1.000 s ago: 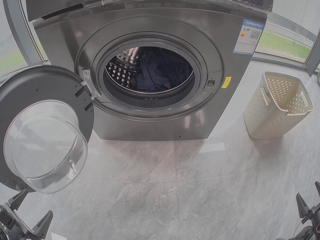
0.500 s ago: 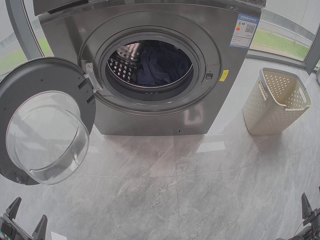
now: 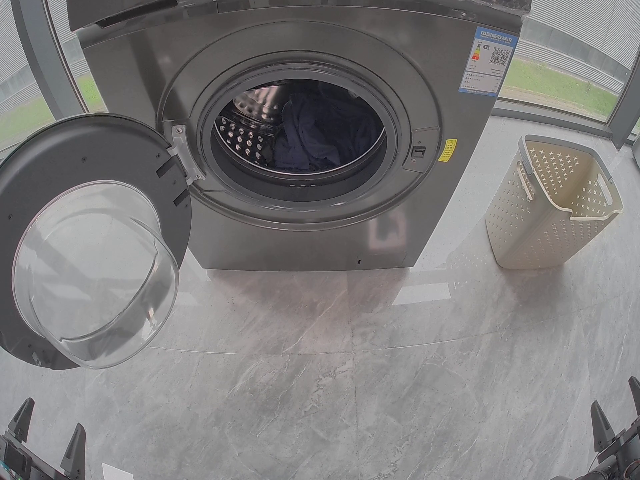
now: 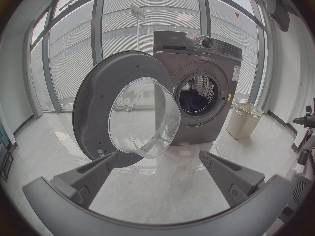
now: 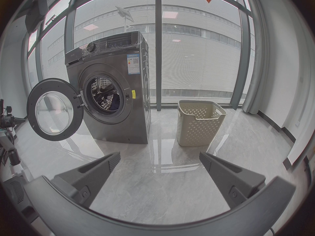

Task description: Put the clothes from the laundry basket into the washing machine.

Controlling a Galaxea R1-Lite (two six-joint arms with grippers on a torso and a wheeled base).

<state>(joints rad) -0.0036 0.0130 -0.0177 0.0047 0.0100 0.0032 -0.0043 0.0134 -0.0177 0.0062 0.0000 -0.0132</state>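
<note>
A grey washing machine (image 3: 300, 35) stands ahead with its round door (image 3: 80, 235) swung open to the left. Dark blue clothes (image 3: 320, 135) lie inside the drum, and the clothes (image 4: 192, 100) appear again in the left wrist view. A cream laundry basket (image 3: 553, 201) sits on the floor to the machine's right, with no clothes visible in it; the right wrist view shows the basket (image 5: 200, 122) too. My left gripper (image 3: 48, 428) is open low at the left, holding nothing. My right gripper (image 3: 617, 408) is open low at the right, likewise holding nothing.
The grey marble floor (image 3: 347, 381) stretches wide between me and the machine. The open door juts out over the floor on the left. Tall windows (image 5: 197, 49) and a curtain (image 5: 259, 66) stand behind the machine and basket.
The head camera has pulled back from the machine over the last second, so the machine sits higher in view. Both grippers sit lower in the frame. Clothes, door and basket are unmoved.
</note>
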